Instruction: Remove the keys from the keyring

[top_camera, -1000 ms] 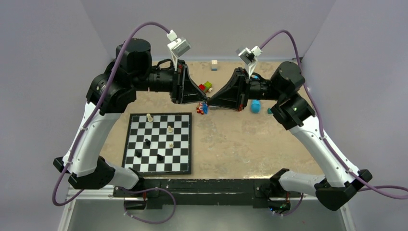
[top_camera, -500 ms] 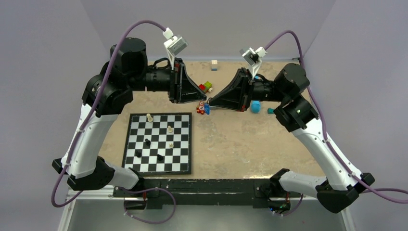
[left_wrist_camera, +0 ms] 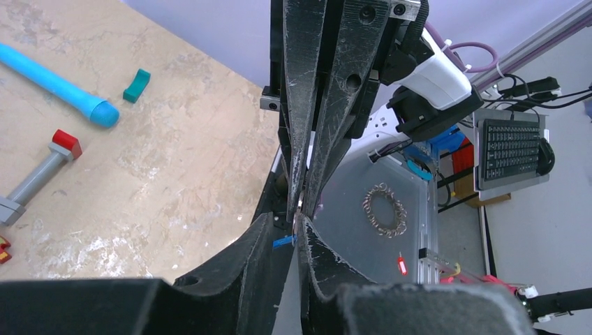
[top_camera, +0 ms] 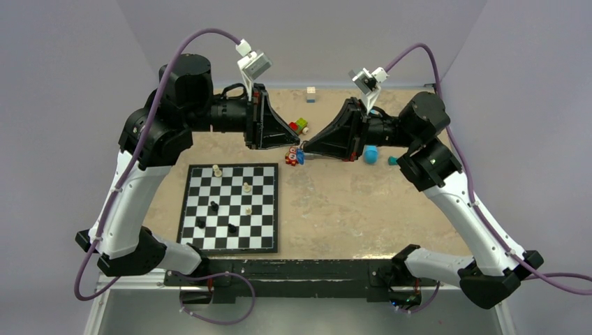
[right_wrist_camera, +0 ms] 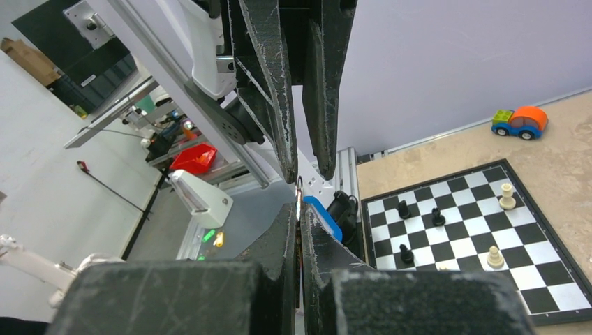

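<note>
Well, I see the left gripper [left_wrist_camera: 298,226] closing on the keyring [top_camera: 299,158], its long axis hanging downward; the right gripper [right_wrist_camera: 299,211] clamps it.

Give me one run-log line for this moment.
right gripper: shut | left gripper: unclear | tip to tip | keyring: at tips | keys: unseen

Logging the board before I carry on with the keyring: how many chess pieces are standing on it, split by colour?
White chess pieces: 3
Black chess pieces: 3
Total on the chessboard: 6
</note>
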